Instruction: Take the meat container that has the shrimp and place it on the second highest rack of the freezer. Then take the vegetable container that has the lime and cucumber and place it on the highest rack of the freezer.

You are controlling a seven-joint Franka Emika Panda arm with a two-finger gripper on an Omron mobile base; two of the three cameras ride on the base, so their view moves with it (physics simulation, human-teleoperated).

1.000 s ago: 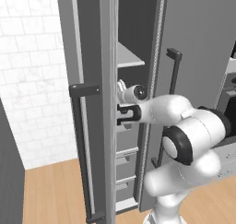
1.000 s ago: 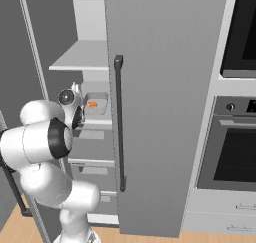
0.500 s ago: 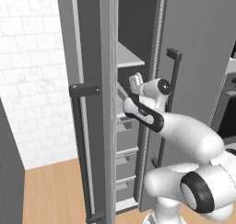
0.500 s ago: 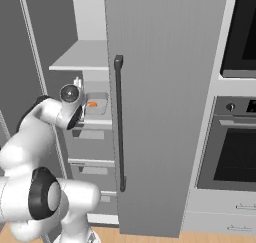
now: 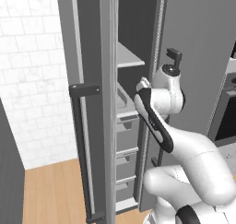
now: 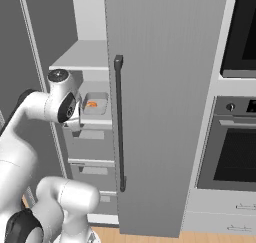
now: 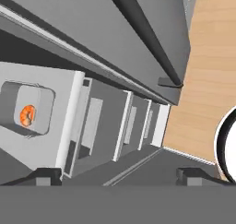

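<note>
grey freezer, shrimp box already on a rack

grey shelving is holding the shrimp container (image 6: 95,103), which is sitting on a rack (image 6: 95,121) below the top shelf (image 6: 80,57) of the freezer. the gripper (image 7: 117,176) is hanging with its fingertips spread wide and nothing between them. in the hand view the container (image 7: 26,113) is lying up and to the left of the gripper, well apart from it. judging by this, the next move is turning toward the vegetable container, whose place i cannot tell.
</note>
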